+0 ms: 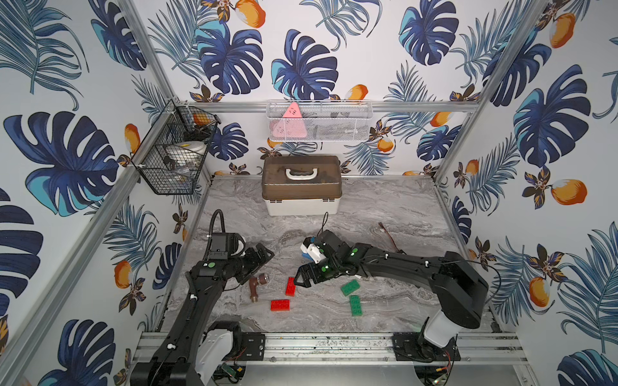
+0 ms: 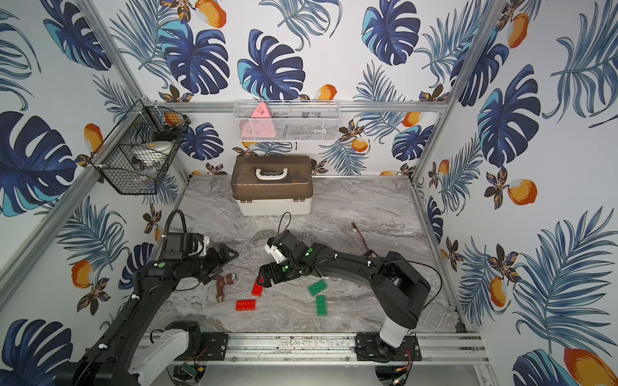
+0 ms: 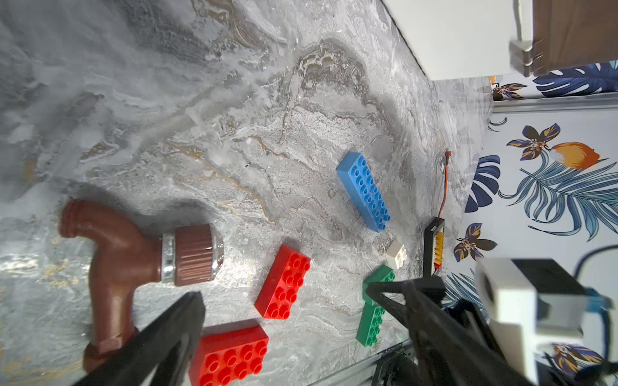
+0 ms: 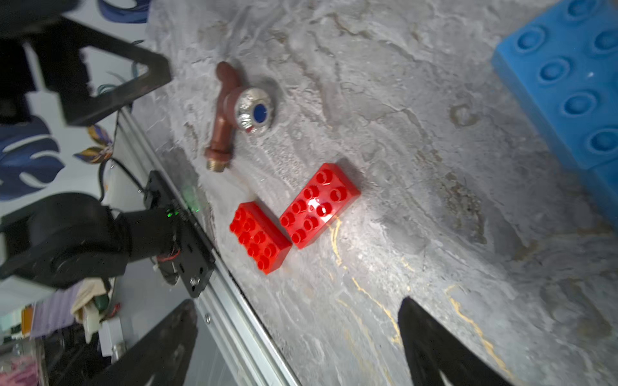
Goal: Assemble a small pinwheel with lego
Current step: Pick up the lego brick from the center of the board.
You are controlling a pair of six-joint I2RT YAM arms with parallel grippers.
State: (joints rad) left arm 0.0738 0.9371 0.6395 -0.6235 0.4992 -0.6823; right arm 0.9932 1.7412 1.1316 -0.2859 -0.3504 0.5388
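Lego bricks (image 3: 282, 284) lie loose on the marble table (image 1: 384, 320). Closest to me, a red brick (image 1: 280, 304) lies flat, and a green brick (image 1: 355, 305) lies well to its right. Just behind those I see the second red brick (image 1: 290, 286) and the second green brick (image 1: 350, 287). My right gripper (image 1: 300, 280) hangs at the far end of that second red brick, fingers spread wide around nothing. From its wrist camera both reds lie ahead of the fingertips, apart from them. A brown pipe fitting (image 1: 257, 285) lies left of the reds. Farther back, my left gripper (image 1: 269, 256) is spread too and empty. Beyond the right gripper, two blue bricks (image 3: 363, 190) lie end to end, largely hidden under the right wrist from above. The small white brick (image 3: 396, 255) sits just beside a green one. A lidded box (image 1: 302, 187) stands against the back wall.
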